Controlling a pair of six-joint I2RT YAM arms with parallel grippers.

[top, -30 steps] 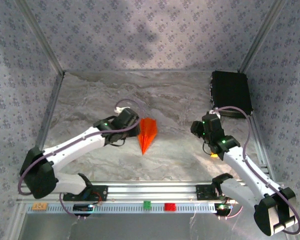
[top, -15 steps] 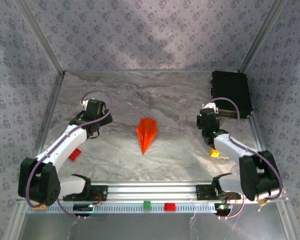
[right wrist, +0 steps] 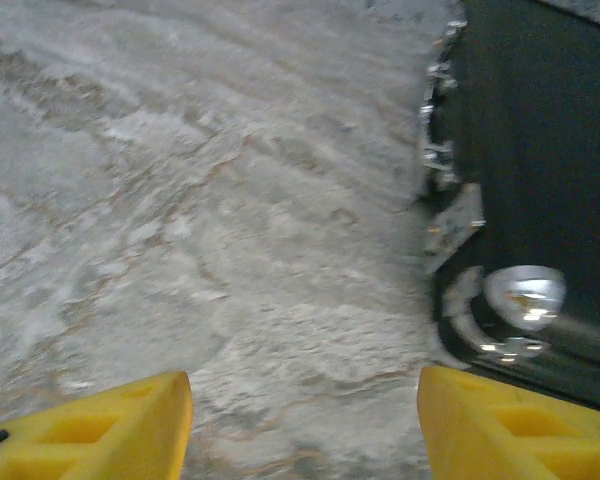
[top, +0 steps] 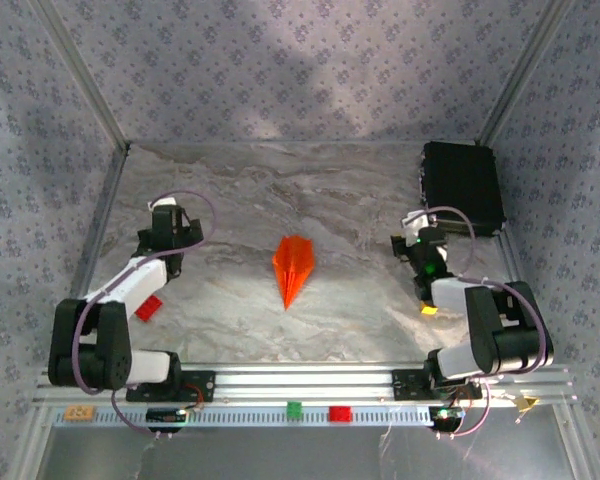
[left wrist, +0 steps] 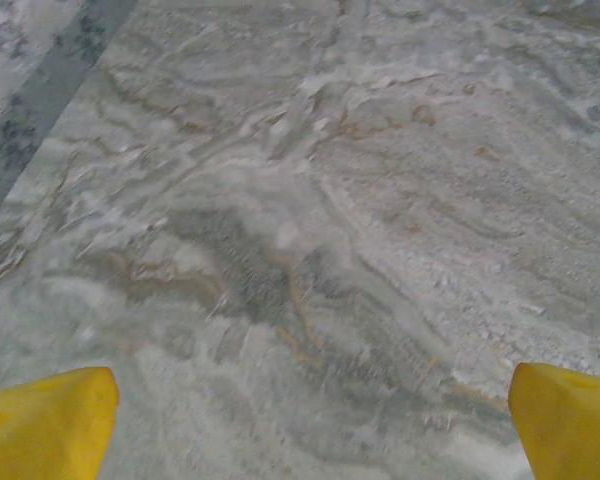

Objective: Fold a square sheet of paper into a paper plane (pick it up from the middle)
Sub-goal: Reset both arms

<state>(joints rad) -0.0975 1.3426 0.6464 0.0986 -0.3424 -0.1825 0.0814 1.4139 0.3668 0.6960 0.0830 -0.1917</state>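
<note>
Top external view: the plane [top: 293,268] lies flat mid-surface [top: 360,200], nose toward the arm bases, in the same spot as a second ago. Back then the left arm reached in with its pincer right at the plane's left edge. It has since pulled away to the left side, and the right arm is now reaching out by the black box, its pincer well away from its base.

The left pincer [top: 163,222] has spread since then; its wrist view shows the fingertips [left wrist: 45,425] wide apart over bare marble, gripping nothing. The right pincer [right wrist: 305,425] also stands open and empty, with the black box [right wrist: 540,150] just beside it.

With the plane released and both arms well apart from it, I judge the folding done and the arms heading to rest.

A red block [top: 149,308] sits by the left arm and a yellow block [top: 430,310] by the right. I can read no brand or writing; a small tag [top: 78,412] at the near rail is too small to read.
</note>
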